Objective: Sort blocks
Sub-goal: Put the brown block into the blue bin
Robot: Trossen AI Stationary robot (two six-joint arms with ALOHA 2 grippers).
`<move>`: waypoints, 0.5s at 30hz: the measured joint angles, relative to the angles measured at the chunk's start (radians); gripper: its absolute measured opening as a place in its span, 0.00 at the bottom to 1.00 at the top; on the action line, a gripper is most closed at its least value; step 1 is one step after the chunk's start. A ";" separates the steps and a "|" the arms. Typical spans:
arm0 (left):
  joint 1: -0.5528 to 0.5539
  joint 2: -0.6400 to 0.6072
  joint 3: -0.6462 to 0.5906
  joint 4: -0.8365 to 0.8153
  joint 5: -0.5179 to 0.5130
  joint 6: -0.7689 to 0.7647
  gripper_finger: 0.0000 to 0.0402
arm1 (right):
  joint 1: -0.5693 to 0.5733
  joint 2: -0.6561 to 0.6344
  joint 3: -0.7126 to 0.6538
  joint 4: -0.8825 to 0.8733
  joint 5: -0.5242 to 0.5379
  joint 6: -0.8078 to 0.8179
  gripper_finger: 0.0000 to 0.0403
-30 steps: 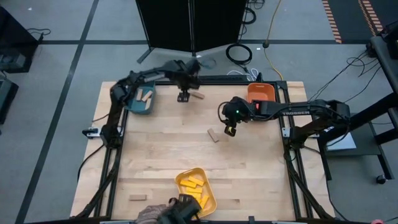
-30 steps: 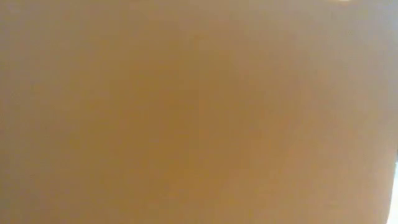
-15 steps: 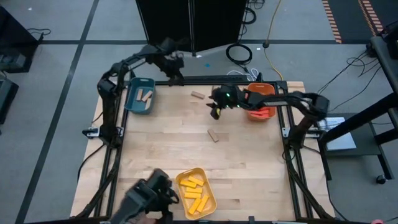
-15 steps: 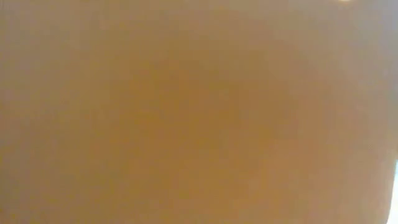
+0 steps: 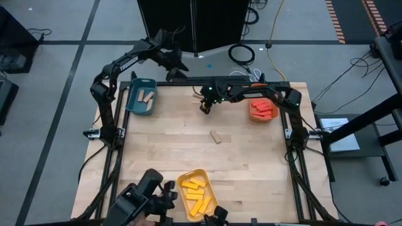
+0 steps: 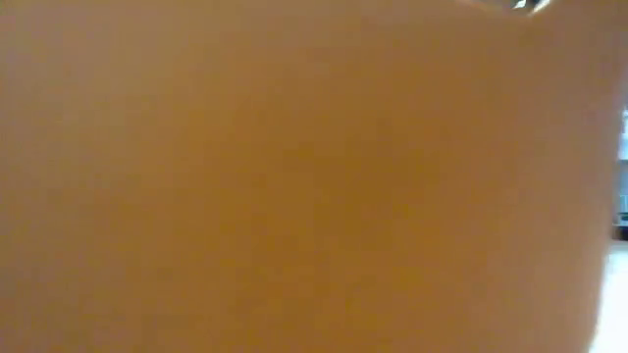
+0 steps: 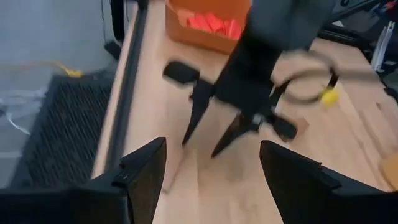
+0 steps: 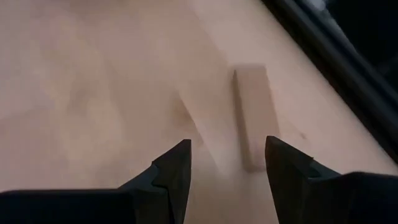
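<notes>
My right gripper (image 5: 205, 107) (image 8: 227, 149) hovers open near the table's far edge. A tan block (image 8: 254, 118) lies flat on the wood just ahead of its fingers, untouched. A second tan block (image 5: 215, 136) lies at mid-table. My left gripper (image 5: 174, 66) (image 7: 211, 152) is open, raised beyond the far edge and looking back at the right gripper. The teal tray (image 5: 134, 105) holds tan blocks, the orange tray (image 5: 254, 115) holds red ones, and the yellow tray (image 5: 183, 180) holds yellow ones. The low view is filled by an orange-brown blur.
A dark frame rail (image 5: 188, 80) runs along the far edge right behind the right gripper. A dark bulky thing (image 5: 143, 199) sits at the near edge, left of the yellow tray. Bare wood stretches between the trays around mid-table.
My right gripper has left the mid-table block and swung toward the far edge and leftward, arriving over the tan block there. My left gripper has risen from beside that same block and pulled back beyond the far edge. The dark thing at the near edge has shifted left.
</notes>
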 joint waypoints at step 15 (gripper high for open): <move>0.010 -0.024 0.001 0.065 -0.004 0.009 0.64 | -0.025 0.069 0.165 -0.252 0.036 0.024 0.36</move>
